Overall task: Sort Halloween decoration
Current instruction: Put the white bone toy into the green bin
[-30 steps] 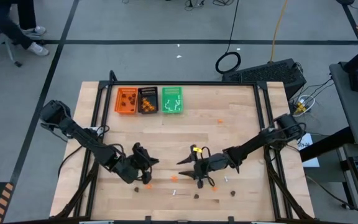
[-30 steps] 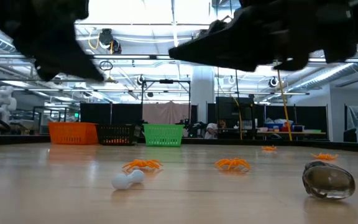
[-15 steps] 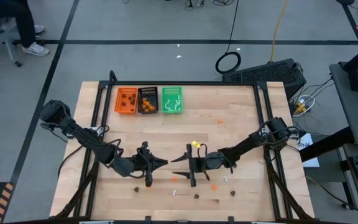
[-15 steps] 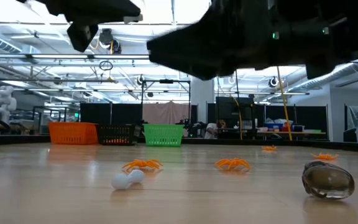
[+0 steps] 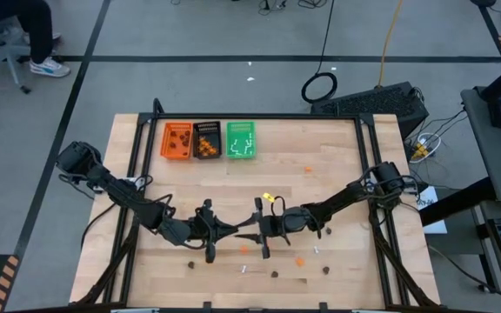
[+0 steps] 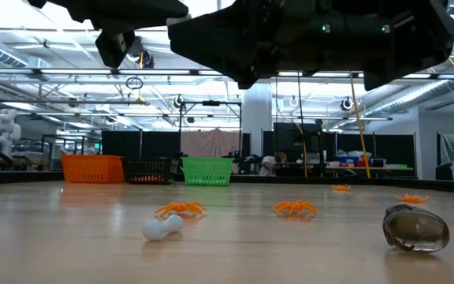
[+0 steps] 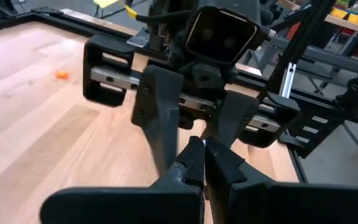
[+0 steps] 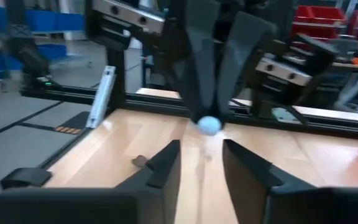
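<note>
While left claw [image 5: 230, 229] pinches white stick [image 8: 208, 124], right claw [image 5: 240, 235] – parted, empty – faces it

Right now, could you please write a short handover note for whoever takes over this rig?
Left end effector: shut on a small white stick, mid-table, tip to tip with the right one.
Right end effector: open, facing that stick, holding nothing.
Done: the orange tray, black tray and green tray at the far edge each hold some pieces.
Left: pieces lie loose on the near half of the table, among them orange blobs, a loose white piece and a dark blob. The held stick probably belongs in the green tray, which holds white pieces.
</note>
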`<act>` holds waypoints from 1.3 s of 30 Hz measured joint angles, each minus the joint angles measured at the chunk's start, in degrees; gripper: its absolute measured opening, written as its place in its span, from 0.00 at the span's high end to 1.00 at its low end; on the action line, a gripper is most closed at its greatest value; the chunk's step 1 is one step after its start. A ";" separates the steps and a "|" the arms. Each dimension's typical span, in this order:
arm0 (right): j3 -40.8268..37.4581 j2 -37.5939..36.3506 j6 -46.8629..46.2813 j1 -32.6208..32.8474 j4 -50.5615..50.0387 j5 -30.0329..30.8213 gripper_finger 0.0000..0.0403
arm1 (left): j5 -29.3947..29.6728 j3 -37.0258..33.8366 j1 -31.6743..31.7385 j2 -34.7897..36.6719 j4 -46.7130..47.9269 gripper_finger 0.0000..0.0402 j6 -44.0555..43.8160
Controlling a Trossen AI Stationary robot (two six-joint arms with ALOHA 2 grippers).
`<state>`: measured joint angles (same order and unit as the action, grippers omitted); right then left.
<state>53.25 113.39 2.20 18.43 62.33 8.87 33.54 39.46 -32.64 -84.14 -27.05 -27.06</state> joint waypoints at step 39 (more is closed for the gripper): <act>1.29 0.02 -0.59 -2.40 2.07 -10.36 0.96 | -0.09 0.04 -0.11 0.13 0.44 1.00 1.04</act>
<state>54.54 113.40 1.61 16.03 64.40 -1.50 33.45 39.51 -32.75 -84.01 -26.61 -26.01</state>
